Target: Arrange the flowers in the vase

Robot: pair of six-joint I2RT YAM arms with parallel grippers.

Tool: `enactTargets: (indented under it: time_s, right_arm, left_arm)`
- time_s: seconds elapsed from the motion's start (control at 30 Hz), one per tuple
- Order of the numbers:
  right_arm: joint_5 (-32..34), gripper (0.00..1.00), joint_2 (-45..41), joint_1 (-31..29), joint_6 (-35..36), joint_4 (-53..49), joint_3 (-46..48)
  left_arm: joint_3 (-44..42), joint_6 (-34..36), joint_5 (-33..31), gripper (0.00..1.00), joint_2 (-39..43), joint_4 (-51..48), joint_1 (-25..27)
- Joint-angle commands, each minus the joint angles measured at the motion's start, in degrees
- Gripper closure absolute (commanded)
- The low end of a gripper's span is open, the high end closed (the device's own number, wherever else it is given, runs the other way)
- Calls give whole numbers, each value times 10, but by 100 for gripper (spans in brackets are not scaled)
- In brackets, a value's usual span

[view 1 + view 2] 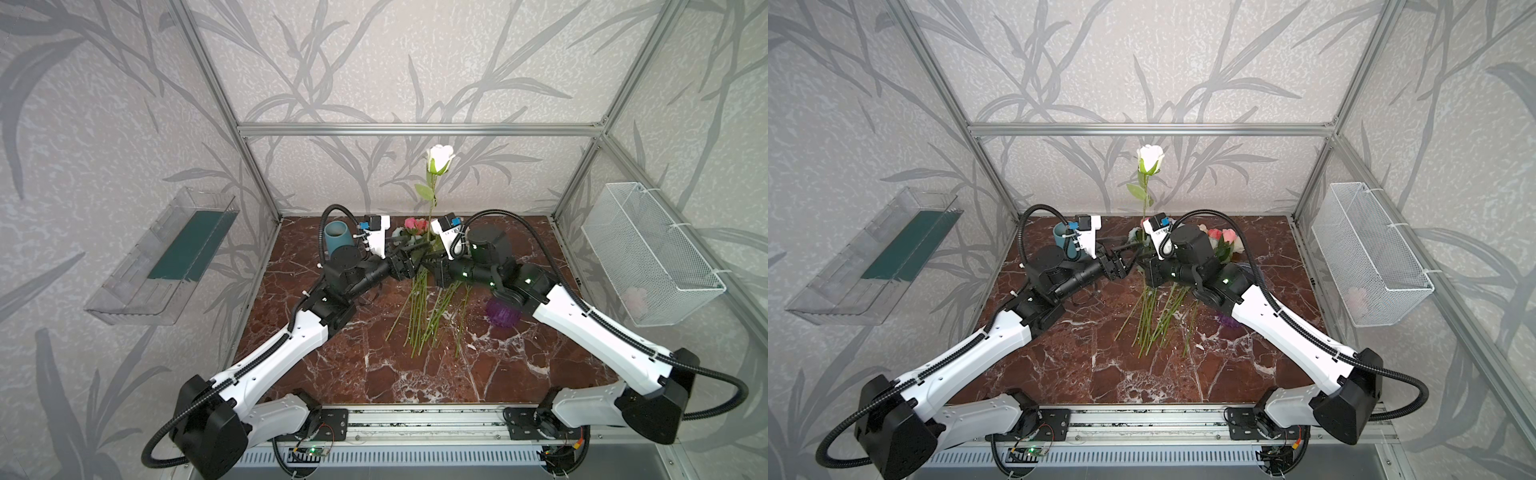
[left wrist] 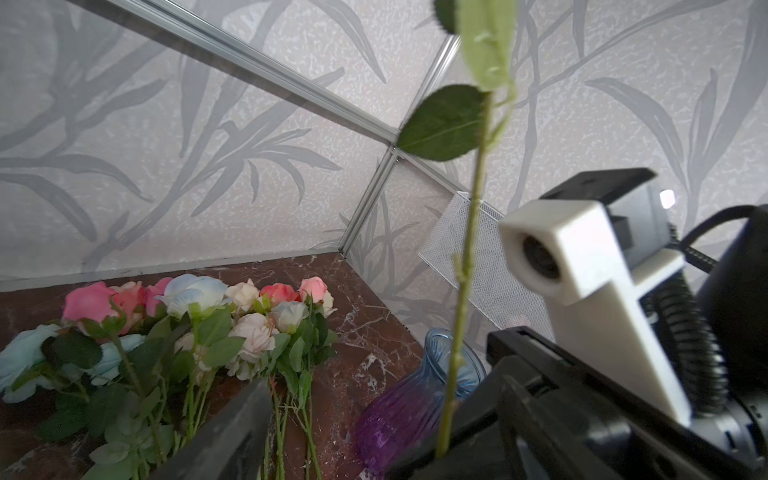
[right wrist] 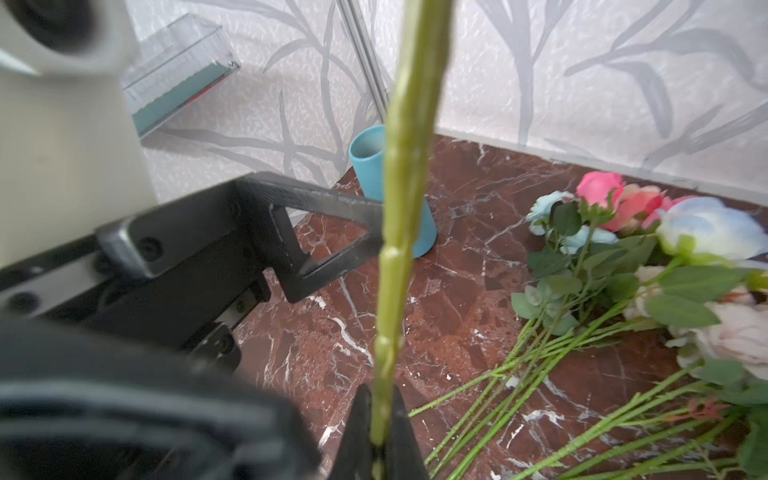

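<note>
1. A teal cup (image 1: 337, 239) stands at the back of the table (image 1: 332, 374), far to the left of the vase (image 2: 399, 419), and plays no part in this step.
2. The left gripper (image 1: 419, 255) hangs left of the vase. Its fingers (image 3: 324, 203) are spread wide beside the rose stem and hold nothing. Whether one of them brushes the stem I cannot tell.
3. The loose flowers (image 2: 187, 316) lie flat on the table just left of the vase. They are pink, coral, cream and pale blue blooms with green leaves, and their thin stems fan toward the front edge.
4. The white rose (image 1: 439, 157) stands nearly upright, up and left of the vase. It has a closed bud, two or three leaves and a long, knobbly green stem.
5. The right gripper (image 3: 380, 436) has its fingers (image 3: 355, 444) pinched tight on the rose low on its stem. How much stem pokes out below is hidden.
6. The vase is purple glass with a flared blue rim. It sits mostly under the right arm in both top views and looks empty.
7. By my reading this is the first flower, with the pass to the right arm done. Next, that arm needs to bring the stem end over the narrow mouth and lower it straight while the left arm backs clear.
</note>
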State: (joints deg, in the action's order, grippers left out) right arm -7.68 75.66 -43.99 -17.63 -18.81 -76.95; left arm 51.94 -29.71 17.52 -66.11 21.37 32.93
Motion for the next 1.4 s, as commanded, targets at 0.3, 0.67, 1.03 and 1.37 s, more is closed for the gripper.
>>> enactTargets:
  time_s: [0.3, 0.67, 1.03, 1.37]
  right_arm:
    - [285, 100, -147, 46, 155, -63, -67]
    - [362, 100, -207, 157, 195, -23, -16]
    - [287, 98, -203, 235, 95, -37, 117]
    - [290, 74, -236, 236, 64, -73, 166]
  left_arm:
    - [-6, 15, -132, 14, 11, -40, -14]
    - [-5, -3, -114, 15, -11, -35, -15]
    - [-4, -10, -105, 15, -27, -36, -15]
    - [-1, -19, -92, 16, -50, -35, -15]
